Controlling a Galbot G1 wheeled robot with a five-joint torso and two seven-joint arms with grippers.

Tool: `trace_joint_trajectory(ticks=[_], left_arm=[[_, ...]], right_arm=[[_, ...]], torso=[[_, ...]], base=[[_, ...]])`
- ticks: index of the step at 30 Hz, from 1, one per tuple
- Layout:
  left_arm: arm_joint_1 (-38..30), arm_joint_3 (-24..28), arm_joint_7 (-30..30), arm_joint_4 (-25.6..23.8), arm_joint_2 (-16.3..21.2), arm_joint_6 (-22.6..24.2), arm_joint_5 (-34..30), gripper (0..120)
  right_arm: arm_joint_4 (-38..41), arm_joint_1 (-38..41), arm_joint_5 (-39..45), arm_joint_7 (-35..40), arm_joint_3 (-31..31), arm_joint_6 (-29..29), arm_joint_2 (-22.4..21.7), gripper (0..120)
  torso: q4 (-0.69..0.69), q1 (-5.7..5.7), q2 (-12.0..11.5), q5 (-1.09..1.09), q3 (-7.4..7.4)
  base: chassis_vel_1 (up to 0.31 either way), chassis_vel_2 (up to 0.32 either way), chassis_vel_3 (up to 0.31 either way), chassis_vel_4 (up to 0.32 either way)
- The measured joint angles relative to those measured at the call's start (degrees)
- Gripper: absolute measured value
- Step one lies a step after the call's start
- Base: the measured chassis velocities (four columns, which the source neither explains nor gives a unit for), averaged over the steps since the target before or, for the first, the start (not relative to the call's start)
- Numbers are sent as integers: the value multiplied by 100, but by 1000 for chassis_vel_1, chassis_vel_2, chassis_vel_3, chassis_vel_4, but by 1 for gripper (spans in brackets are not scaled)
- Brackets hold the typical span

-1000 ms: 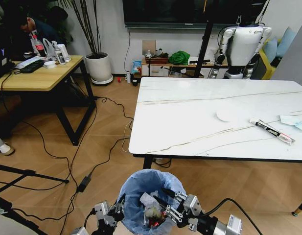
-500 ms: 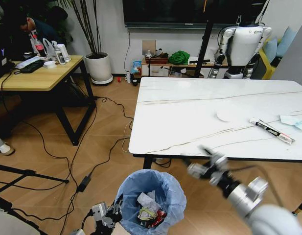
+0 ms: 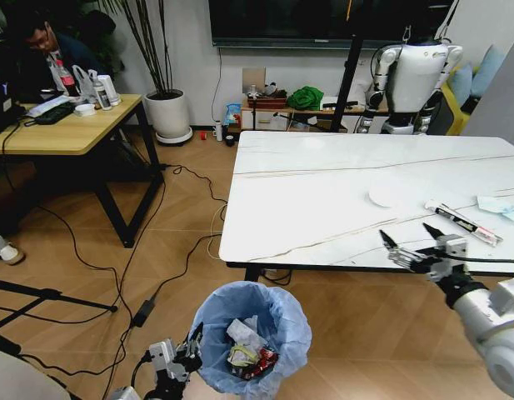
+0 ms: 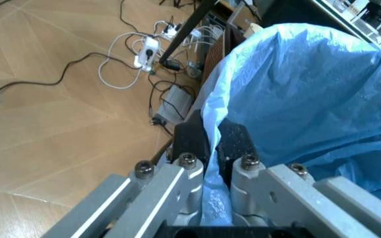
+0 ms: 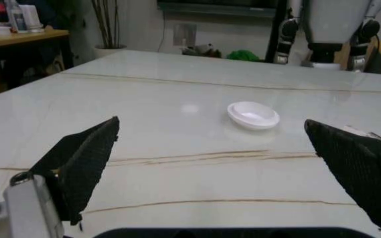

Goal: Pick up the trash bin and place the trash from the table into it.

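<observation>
Right now, operator, your scene reads like this:

Left gripper: your left gripper (image 3: 192, 353) sits at the bottom of the head view, left of centre, its jaws pinched closed on the rim of the bin's liner; in the left wrist view (image 4: 210, 144) you see the two dark fingers clamped with the blue plastic between them.

Trash bin: the small round bin lined with a crinkly light-blue plastic bag (image 3: 252, 333) is at the bottom centre of the head view, below the near edge of the surface, over the wooden floor (image 3: 173, 225). The bag (image 4: 309, 99) puffs out over its rim.

Trash in the bin: you have crumpled white paper, a yellow wrapper and something red (image 3: 244, 354) lying inside it.

Right gripper: your right gripper (image 3: 413, 242) hovers at the right of the head view, over the near edge of the surface, jaws spread wide and holding nothing; the right wrist view (image 5: 217, 148) shows the two black fingertips far apart above the marble.

Surface: the large rectangular white marble-look table with thin brown veins (image 3: 323, 192) fills the centre and right of the head view.

Trash on the surface: a white disc (image 3: 388, 196) (image 5: 253, 114) lies ahead of the right gripper; a long thin wrapper (image 3: 463, 222) lies just right of it, and a pale-blue tissue (image 3: 500, 206) sits at the right edge of the frame.
</observation>
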Motion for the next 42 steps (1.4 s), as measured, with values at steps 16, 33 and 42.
trace_joint_trajectory(ticks=[16,33,42], left_arm=[[-21,-62,-6,11,32,-38,-60,0],[-27,-41,-11,5,26,-46,-88,0],[-32,-28,-14,14,-9,-46,-74,0]], right_arm=[[-585,-245,-194,-652,537,452,705,100],[-668,-167,-67,-598,396,435,792,100],[-682,-164,-31,-601,396,443,765,100]], torso=[[-1,-2,0,-2,0],[0,-1,0,-2,0],[1,-1,0,-2,0]], base=[[0,0,0,0],[0,0,0,0],[-36,-39,41,43]])
